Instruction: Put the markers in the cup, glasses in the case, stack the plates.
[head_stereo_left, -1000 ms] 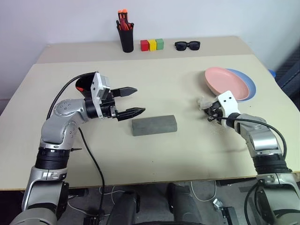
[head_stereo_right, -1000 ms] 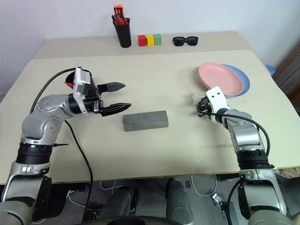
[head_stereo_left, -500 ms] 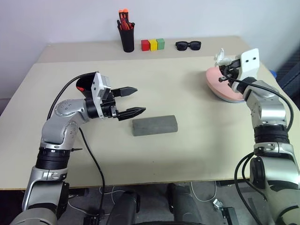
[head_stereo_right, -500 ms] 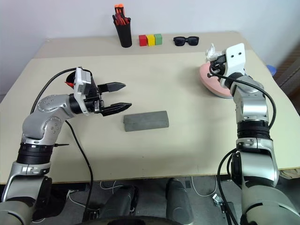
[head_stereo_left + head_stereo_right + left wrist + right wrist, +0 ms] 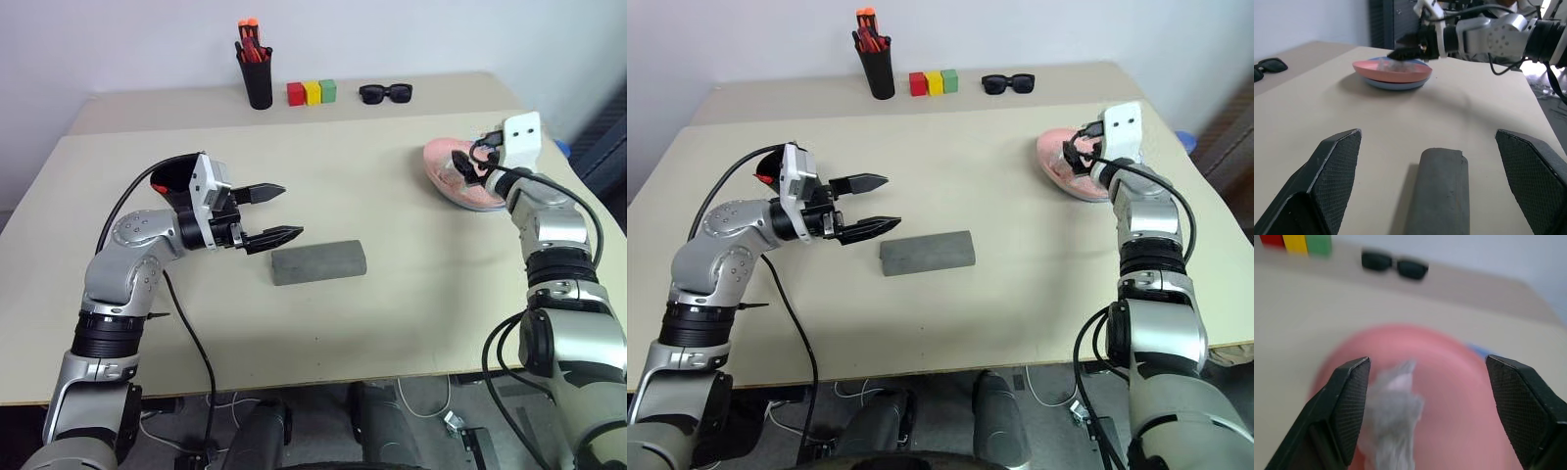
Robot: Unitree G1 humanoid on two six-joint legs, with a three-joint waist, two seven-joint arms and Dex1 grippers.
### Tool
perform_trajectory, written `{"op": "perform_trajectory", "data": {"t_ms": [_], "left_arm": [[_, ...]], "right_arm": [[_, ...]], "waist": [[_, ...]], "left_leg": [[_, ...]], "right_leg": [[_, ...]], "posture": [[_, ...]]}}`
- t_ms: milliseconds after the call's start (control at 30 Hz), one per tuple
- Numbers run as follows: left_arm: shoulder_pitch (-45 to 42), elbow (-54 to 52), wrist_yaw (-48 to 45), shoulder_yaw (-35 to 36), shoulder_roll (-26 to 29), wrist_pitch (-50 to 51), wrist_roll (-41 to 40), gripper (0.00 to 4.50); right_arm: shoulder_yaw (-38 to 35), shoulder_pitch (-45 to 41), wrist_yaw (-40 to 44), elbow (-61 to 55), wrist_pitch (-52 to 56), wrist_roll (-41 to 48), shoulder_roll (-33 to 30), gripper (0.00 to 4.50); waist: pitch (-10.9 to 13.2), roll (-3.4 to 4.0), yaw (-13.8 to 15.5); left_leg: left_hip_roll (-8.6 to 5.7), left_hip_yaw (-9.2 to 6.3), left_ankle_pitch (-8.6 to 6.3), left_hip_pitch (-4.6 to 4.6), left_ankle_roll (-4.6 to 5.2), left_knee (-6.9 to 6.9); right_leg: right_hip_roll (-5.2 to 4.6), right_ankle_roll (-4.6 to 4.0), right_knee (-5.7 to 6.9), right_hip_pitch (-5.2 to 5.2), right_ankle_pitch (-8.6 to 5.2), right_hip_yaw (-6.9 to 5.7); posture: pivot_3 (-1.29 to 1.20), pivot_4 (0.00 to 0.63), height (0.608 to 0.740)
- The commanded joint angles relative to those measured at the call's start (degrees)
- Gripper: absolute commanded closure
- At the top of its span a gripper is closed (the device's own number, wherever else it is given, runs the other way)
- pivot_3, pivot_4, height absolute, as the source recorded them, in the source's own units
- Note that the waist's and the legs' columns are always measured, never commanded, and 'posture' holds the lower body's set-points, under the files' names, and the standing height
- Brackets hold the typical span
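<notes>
"Wondering how the plates will feel if I grab them?"

"Light and stiff. They are round, shallow and made of smooth plastic, so they can slip. Take one by its thin rim. But look: the pink plate (image 5: 1393, 71) sits on top of the blue plate (image 5: 1396, 86) at the far right, so that part looks done."

"What is your right gripper (image 5: 1427, 361) doing?"

"It hangs just over the pink plate. Its two fingers stand wide apart and hold nothing. A pale crumpled thing (image 5: 1393, 416) lies on the plate under them. I cannot tell what it is. It looks soft and very light, so you would pinch it gently."

"And the case (image 5: 318, 262)?"

"It lies in the middle of the table (image 5: 392, 323), lid shut. It is a grey block with round ends, fuzzy like felt. It should be soft outside, not slippery, and easy to squash a bit. Take it across its short width, or lift the flap by its edge."

"Is the left gripper (image 5: 292, 209) on it?"

"No. It floats just left of the case, pointing right. Its fingers are wide open and empty."

"Where are the markers, cup and glasses?"

"They are at the back. Far back you have the chunky sunglasses (image 5: 385, 93), three coloured blocks (image 5: 312, 93) and a cup of markers."
</notes>
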Motion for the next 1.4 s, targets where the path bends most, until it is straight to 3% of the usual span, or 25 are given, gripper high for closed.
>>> {"op": "perform_trajectory", "data": {"t_ms": [33,200,467,800,1067,1233,1400], "left_arm": [[-1.0,-0.6,0.1,1.3,-0.1,-0.7,-0.9,0.0],[-1.2,-0.7,-0.2,1.4,0.0,0.2,-1.5,0.0],[-2.3,-0.8,0.8,1.7,-0.1,0.9,-2.1,0.0],[-1.9,-2.1,1.6,2.2,0.4,1.9,-2.7,0.0],[-1.4,-2.6,2.3,1.8,0.5,1.6,-3.1,0.0],[-1.7,-2.1,2.0,1.7,0.6,1.4,-3.1,0.0],[-1.4,-1.9,1.7,1.9,0.8,1.1,-3.1,0.0]], "right_arm": [[-1.0,2.0,4.7,-12.6,6.6,5.7,1.1,1.83],[1.3,8.2,7.1,-26.4,16.9,8.9,2.4,4.42],[2.7,10.4,6.6,-23.5,16.8,7.4,3.7,4.42],[3.7,5.3,7.9,-6.3,8.1,2.9,2.6,4.42],[-0.6,1.5,8.6,-2.7,8.7,6.4,3.0,4.42],[0.5,0.9,9.6,0.8,7.0,4.5,2.0,4.42],[-1.4,1.5,13.3,-5.2,7.8,8.7,4.1,4.42]], "waist": [[0.0,0.0,-0.1],[0.0,0.0,0.0],[0.0,0.0,0.1],[0.0,0.0,-0.1],[0.0,0.0,0.0],[0.0,0.0,0.0],[0.0,0.0,-0.2]], "left_leg": [[0.01,0.0,0.0,0.02,0.0,-0.01],[0.0,-0.03,0.0,0.01,0.0,0.02],[-0.01,-0.02,0.0,0.01,0.0,0.05],[0.0,0.0,0.0,0.02,0.0,0.01],[0.0,0.0,0.0,0.0,0.0,0.02],[0.0,0.0,0.0,0.01,0.0,0.02],[0.0,0.0,0.0,0.0,0.0,0.01]], "right_leg": [[0.0,0.0,0.01,0.0,0.0,0.0],[0.0,0.0,0.05,0.0,0.0,0.0],[0.0,0.0,0.06,0.0,0.0,0.0],[0.0,0.0,0.05,-0.02,0.0,0.0],[0.0,0.0,0.05,-0.03,0.0,0.0],[0.0,0.0,0.05,-0.02,0.01,0.0],[0.0,-0.01,0.06,-0.05,0.01,0.0]], "posture": [[0.0,0.15,0.74],[0.0,0.15,0.74],[0.0,0.15,0.74],[0.0,0.15,0.74],[0.0,0.15,0.74],[0.0,0.15,0.74],[0.0,0.15,0.74]]}}
